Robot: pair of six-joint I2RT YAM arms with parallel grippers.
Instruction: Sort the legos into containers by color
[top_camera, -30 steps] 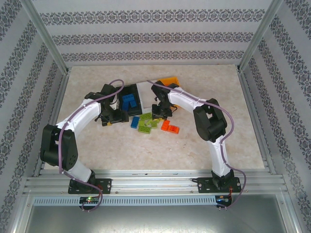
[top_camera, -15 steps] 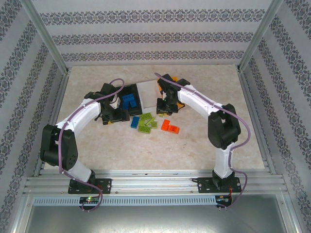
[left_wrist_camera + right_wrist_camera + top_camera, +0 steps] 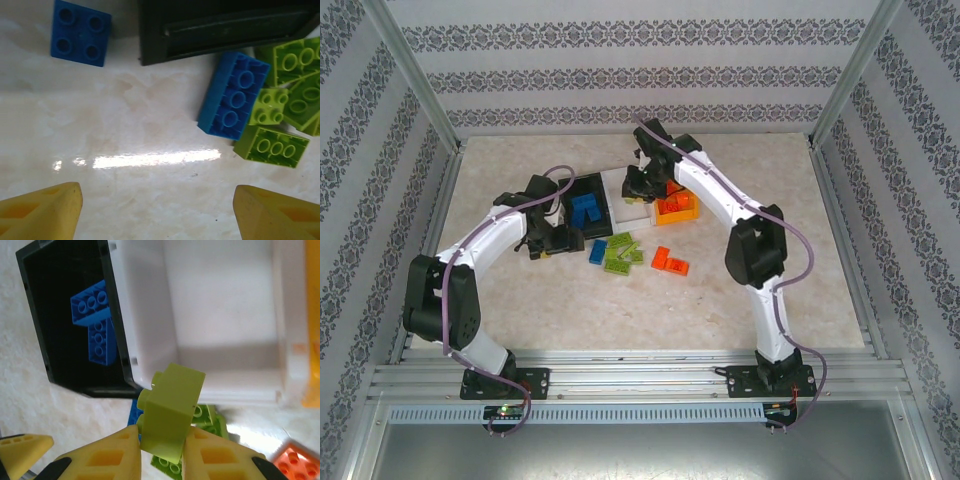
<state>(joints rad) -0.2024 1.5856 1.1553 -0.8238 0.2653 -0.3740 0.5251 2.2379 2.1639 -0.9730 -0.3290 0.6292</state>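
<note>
Right gripper [image 3: 160, 455] has been swung from the loose pile to the white bin [image 3: 220, 300], with a lime green brick [image 3: 172, 410] clamped between its yellow fingers, at the near rim; a drop is judged next. Bin walls are smooth and glossy. Left gripper [image 3: 160, 215] is held wide and empty over the polished marble-look tabletop [image 3: 125, 130], near an upturned blue brick [image 3: 232, 95]
</note>
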